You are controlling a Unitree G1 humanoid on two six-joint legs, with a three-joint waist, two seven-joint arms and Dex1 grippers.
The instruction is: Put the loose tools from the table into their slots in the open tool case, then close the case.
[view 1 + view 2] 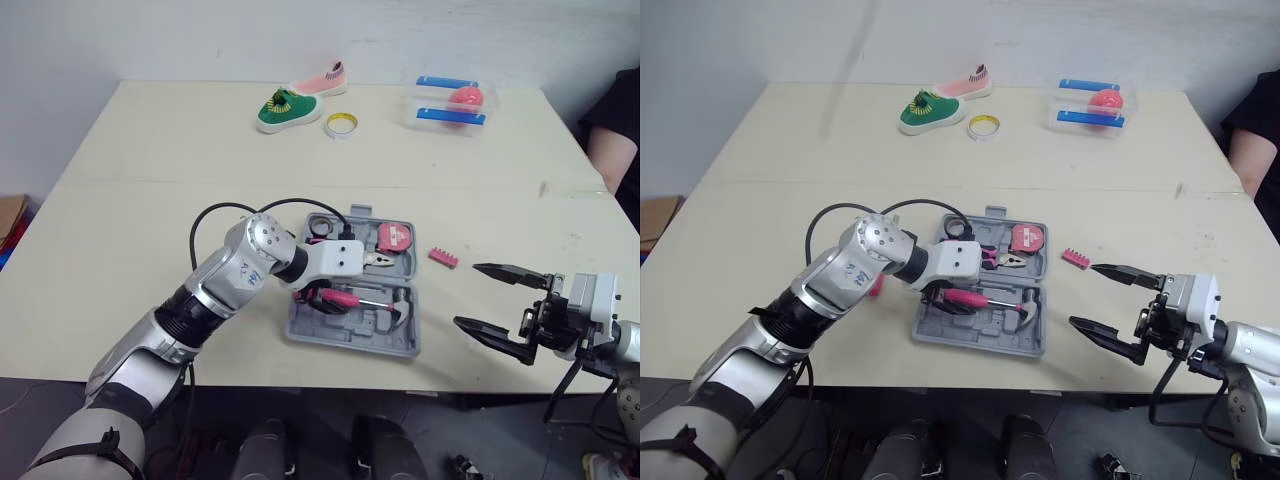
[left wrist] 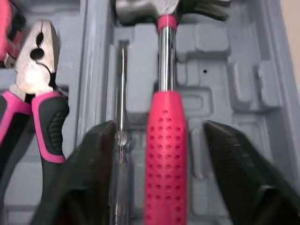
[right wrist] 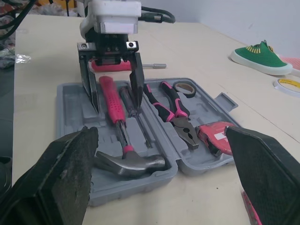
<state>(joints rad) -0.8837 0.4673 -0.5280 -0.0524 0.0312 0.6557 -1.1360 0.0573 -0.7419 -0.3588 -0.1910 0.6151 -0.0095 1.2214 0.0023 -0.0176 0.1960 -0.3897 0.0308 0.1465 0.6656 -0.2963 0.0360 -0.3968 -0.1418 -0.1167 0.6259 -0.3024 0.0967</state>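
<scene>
In the head view, the open case [image 1: 380, 343] lay on the table [image 1: 140, 220] in front of the robot. The left gripper [image 1: 322, 298] hung over the near half of it, with its fingers spread on both sides of the hammer [image 1: 346, 298], which lay inside the case. The tape measure [image 1: 393, 238] sat in the far half. A pink bit holder [image 1: 443, 257] lay loose on the table, just beside the case on the right. The right gripper [image 1: 466, 294] was near it, with its fingers wide apart and nothing between them.

In the left wrist view, the pink handle of the hammer lay between the two open fingers [image 2: 89, 178], with a gap on each side. A thin screwdriver [image 2: 121, 117] lay beside the hammer, and the pliers [image 2: 40, 89] lay in the next compartment.

In the right wrist view, a pink-handled tool [image 3: 110, 65] lay on the table behind the left gripper, outside the case and partly hidden. A black tape roll [image 3: 185, 89] sat in the case beside the pliers.
</scene>
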